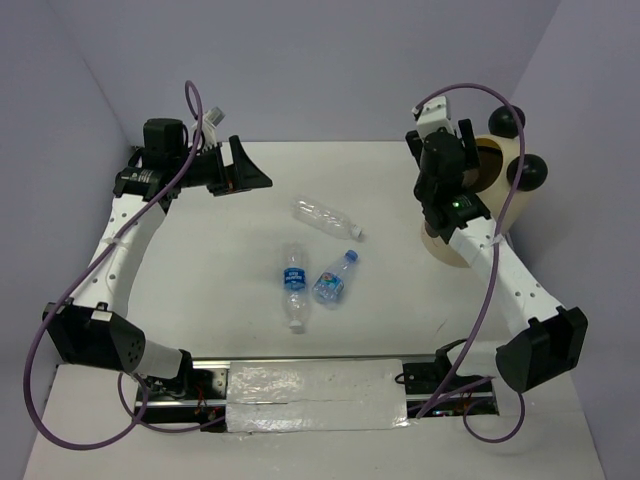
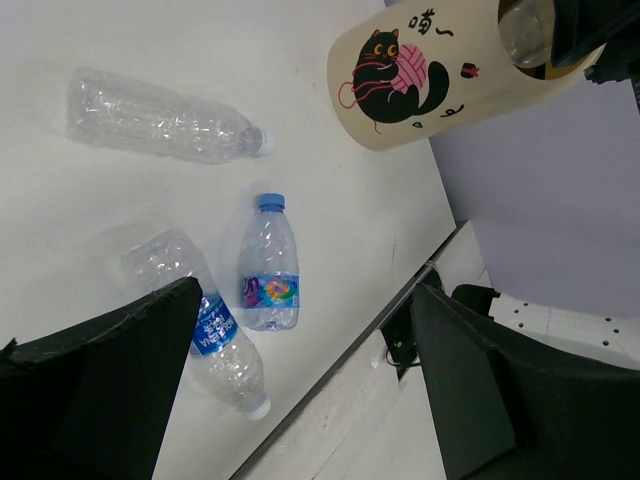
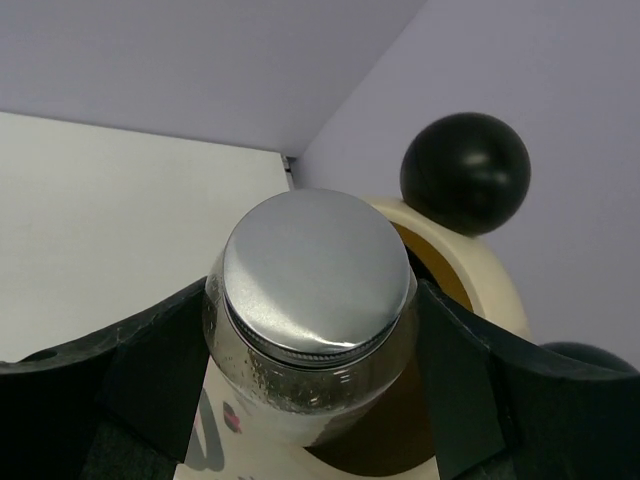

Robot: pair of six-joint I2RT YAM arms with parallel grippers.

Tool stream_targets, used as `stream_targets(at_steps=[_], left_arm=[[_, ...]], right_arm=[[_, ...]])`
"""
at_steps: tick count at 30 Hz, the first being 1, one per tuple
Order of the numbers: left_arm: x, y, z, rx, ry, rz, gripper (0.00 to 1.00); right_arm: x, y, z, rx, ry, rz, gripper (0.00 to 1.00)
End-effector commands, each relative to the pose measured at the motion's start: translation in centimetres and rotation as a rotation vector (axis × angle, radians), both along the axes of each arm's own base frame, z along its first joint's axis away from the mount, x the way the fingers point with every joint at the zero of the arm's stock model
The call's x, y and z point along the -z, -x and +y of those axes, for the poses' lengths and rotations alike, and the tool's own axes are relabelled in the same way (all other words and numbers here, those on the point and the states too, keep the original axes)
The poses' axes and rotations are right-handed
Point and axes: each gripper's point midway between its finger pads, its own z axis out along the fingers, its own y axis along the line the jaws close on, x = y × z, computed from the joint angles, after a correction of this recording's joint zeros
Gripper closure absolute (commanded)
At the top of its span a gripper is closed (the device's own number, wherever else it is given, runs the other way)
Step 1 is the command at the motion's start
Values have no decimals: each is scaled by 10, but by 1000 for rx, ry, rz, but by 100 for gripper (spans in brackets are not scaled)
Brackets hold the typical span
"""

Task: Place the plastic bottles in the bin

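**A:** What's on the left?

**B:** My left claw (image 1: 252, 165) hangs wide with nothing in it. Three plastic bottles (image 1: 294, 285) lie mid-surface (image 1: 200, 260), well apart from the bin (image 3: 495, 285).

**A:** And the right?

**B:** My right claw (image 3: 312, 380) grips the grey-capped bottle (image 3: 312, 275) at the bin's dark mouth (cap facing the wrist). I'd centre it over the opening before letting go, so it clears the rim.

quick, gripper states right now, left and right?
Left gripper: open, holding nothing.
Right gripper: closed on a grey-capped plastic bottle, at the bin opening.
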Motion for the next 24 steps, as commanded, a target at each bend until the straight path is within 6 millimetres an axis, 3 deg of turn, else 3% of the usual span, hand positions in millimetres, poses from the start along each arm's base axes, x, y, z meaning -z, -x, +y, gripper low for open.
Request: stream_targets(at_steps=[1, 7, 11, 14, 15, 16, 21, 24], left_arm=[[-14, 2, -1, 19, 31, -48, 1], [-12, 2, -2, 21, 32, -42, 1], [-13, 1, -4, 26, 43, -44, 1], [-14, 2, -4, 28, 46, -46, 1], [-13, 3, -4, 27, 46, -41, 1], [-13, 3, -4, 29, 44, -42, 1], [-12, 5, -3, 27, 34, -40, 1], [-11, 4, -2, 21, 35, -35, 1]], right_arm=[[-37, 15, -26, 91, -1, -173, 42], [-44, 21, -39, 123, 4, -214, 40], [-36, 19, -41, 140, 30, -188, 38], [-25, 18, -44, 152, 29, -164, 18], [-20, 17, -44, 158, 27, -152, 6], [-17, 17, -45, 165, 27, -146, 3], [-22, 17, -44, 165, -12, -160, 0], [-37, 18, -40, 144, -54, -174, 0]])
